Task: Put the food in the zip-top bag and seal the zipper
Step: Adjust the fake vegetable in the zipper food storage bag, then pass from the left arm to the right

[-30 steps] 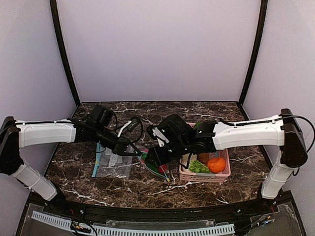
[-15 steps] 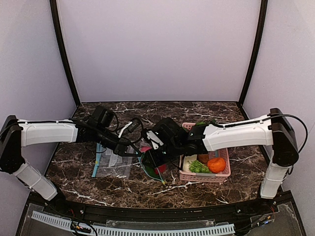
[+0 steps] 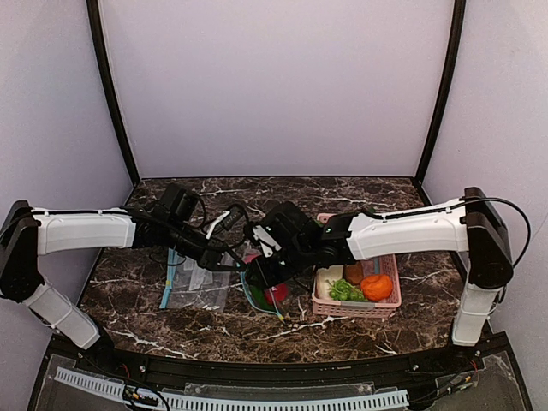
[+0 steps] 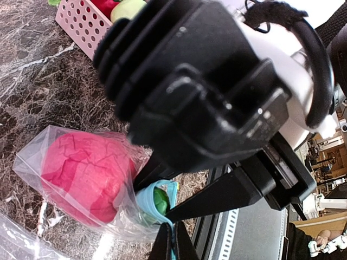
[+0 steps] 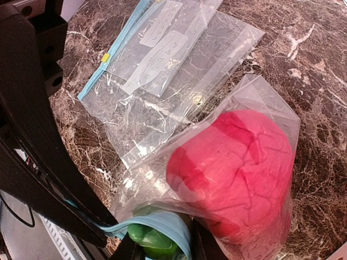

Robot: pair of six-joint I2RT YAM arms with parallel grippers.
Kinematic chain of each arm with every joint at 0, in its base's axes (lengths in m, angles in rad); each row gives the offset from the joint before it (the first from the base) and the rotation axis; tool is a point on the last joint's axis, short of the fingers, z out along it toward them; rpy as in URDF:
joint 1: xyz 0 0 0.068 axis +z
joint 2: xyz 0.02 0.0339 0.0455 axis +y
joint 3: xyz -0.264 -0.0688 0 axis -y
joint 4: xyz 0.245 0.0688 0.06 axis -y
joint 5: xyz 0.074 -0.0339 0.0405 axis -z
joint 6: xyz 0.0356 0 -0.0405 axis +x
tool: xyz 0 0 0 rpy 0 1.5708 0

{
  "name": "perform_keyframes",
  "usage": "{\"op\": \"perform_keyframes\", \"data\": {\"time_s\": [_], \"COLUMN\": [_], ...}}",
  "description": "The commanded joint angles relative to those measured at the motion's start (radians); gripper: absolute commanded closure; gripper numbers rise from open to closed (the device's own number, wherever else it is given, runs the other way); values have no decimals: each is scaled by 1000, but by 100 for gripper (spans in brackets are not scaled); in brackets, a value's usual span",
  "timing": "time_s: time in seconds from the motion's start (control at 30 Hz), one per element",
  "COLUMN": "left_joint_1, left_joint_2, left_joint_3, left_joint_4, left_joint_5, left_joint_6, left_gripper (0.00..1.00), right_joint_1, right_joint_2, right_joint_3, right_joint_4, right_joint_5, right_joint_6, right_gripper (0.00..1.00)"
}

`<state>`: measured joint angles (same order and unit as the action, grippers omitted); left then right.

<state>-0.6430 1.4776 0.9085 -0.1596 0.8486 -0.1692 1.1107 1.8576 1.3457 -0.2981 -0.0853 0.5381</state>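
Note:
The zip-top bag (image 5: 255,103) lies on the marble and holds a round red-pink fruit (image 5: 238,168) (image 4: 87,173). A green cucumber end (image 5: 154,241) (image 4: 160,197) sits in its mouth, ringed by the teal zipper (image 5: 162,222) (image 4: 142,208). My left gripper (image 4: 173,241) (image 3: 233,259) is shut on one end of that zipper strip. My right gripper (image 5: 165,249) (image 3: 257,276) comes in from the other side, its jaws closed around the bag's mouth with the cucumber end between them. In the top view the bag and fruit (image 3: 276,294) show just below both grippers.
Several spare clear bags (image 5: 162,65) (image 3: 197,287) lie flat to the left of the filled one. A pink basket (image 3: 391,301) (image 4: 81,30) to the right holds an orange fruit (image 3: 377,285), leafy greens (image 3: 344,292) and a white radish (image 3: 329,278).
My right gripper has moved slightly left at the bag's mouth. The left arm has held still on the zipper.

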Motion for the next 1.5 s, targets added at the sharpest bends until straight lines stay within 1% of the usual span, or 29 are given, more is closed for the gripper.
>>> {"op": "perform_keyframes", "data": {"time_s": [0.0, 0.17, 0.37, 0.43, 0.53, 0.6, 0.73, 0.8, 1.1, 1.47], "left_joint_1": [-26, -24, -11, -6, -1, 1, 2, 2, 3, 2], "left_joint_2": [-60, -72, -62, -58, -52, -51, -52, -52, -49, -41], "left_joint_3": [-2, -4, 13, 16, 19, 20, 18, 17, 16, 18], "left_joint_4": [28, 12, -42, -49, -58, -61, -63, -62, -60, -59], "left_joint_5": [146, 85, -7, -28, -48, -48, -43, -43, -30, -24], "left_joint_6": [-4, 1, 14, 14, 13, 12, 14, 15, 15, 14], "left_gripper": [99, 99, 99, 99, 99, 99, 99, 99, 99, 99], "right_joint_1": [-46, -41, -12, 2, 25, 39, 42, 41, 40, 41], "right_joint_2": [79, 41, -68, -107, -158, -182, -221, -223, -149, -69], "right_joint_3": [10, -8, -53, -67, -86, -101, -140, -145, -109, -16], "right_joint_4": [-87, -101, -91, -89, -95, -102, -106, -108, -115, -87], "right_joint_5": [132, 128, 90, 52, 33, 40, 81, 105, 210, 223], "right_joint_6": [20, 8, -27, -38, -46, -47, -37, -37, -60, -120], "right_gripper": [87, 78, 59, 53, 47, 45, 45, 46, 62, 71]}}
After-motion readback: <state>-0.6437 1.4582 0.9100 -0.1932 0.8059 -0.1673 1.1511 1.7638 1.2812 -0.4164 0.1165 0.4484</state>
